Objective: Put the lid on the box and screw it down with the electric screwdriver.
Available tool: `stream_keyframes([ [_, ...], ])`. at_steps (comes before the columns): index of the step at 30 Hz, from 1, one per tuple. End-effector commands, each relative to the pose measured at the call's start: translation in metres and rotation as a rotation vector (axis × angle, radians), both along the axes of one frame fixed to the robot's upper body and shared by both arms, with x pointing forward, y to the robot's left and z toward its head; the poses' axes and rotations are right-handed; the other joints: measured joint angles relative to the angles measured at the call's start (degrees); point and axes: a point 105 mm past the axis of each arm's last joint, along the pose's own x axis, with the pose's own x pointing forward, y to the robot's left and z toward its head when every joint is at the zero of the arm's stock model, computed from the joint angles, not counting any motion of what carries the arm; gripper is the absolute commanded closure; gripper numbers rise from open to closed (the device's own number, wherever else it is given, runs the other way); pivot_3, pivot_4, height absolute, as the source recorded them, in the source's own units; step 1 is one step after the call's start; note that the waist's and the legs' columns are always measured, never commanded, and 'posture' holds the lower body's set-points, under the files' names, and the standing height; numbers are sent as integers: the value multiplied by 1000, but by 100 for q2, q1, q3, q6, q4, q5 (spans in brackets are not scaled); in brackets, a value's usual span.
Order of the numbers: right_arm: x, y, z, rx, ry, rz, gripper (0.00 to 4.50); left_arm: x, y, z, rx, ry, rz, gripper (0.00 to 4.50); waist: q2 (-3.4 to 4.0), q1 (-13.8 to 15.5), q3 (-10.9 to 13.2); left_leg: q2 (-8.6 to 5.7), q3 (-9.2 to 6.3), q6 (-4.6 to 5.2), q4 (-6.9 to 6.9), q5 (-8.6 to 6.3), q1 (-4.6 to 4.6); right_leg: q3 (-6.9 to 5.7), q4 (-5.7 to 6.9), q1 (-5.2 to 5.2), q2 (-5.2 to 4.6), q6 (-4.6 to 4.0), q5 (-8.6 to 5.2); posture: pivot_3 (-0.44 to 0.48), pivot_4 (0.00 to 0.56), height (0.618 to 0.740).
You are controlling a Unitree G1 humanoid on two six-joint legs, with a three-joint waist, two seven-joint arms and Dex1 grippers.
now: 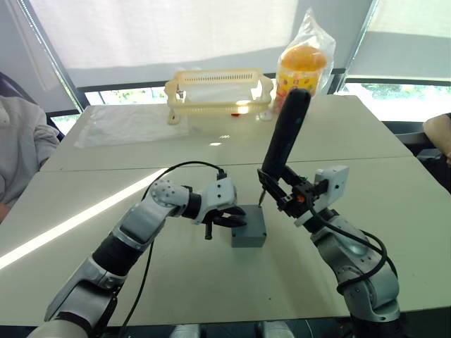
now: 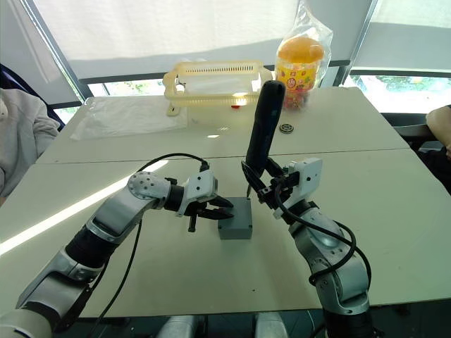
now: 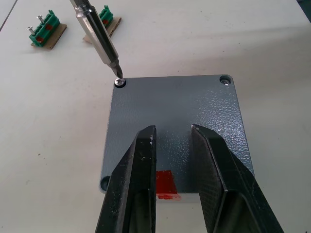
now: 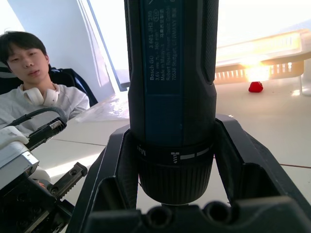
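Lid (image 3: 175, 116): grey, lying flat on the box, screw holes at its corners.
Screwdriver bit (image 3: 99, 36): tip seated on a corner screw (image 3: 120, 82).
Left gripper (image 3: 173, 138): fingers slightly parted over the lid.
Green terminal blocks (image 3: 44, 30): on the table (image 3: 262, 43) beyond.

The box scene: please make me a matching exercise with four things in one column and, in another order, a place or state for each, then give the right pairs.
Things:
1. lid
2. electric screwdriver
3. yellow basket
4. left gripper

Places or states:
A. at the table's far side
B. bit tip on a corner screw
C. closing the box
D. slightly open, over the lid

Pairs: 1-C, 2-B, 3-A, 4-D
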Motion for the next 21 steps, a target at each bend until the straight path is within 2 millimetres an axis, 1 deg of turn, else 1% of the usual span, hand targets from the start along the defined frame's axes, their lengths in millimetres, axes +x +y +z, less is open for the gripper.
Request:
stream_keyframes([
  [1, -5, 0, 15, 15, -82, 3, 2716, -3, 4, -13, 48, 30, 8, 3375, 0, 0, 0, 0, 0, 0, 0, 0, 0, 0, 0, 0, 0, 0, 0, 0, 150, 740],
  [8, -3, -1, 8, 8, -68, -6, 2716, -2, 4, -12, 45, 31, 10, 3375, 0, 0, 0, 0, 0, 0, 0, 0, 0, 0, 0, 0, 0, 0, 0, 0, 150, 740],
  [13, -1, -2, 7, 11, -70, -12, 2716, -2, 4, -12, 45, 31, 11, 3375, 0, 0, 0, 0, 0, 0, 0, 0, 0, 0, 0, 0, 0, 0, 0, 0, 150, 740],
  [21, -10, -1, 24, 33, -109, 2, 2716, -2, 4, -14, 49, 34, 10, 3375, -1, 0, 0, 0, 0, 0, 0, 0, 0, 0, 0, 0, 0, 0, 0, 0, 150, 740],
])
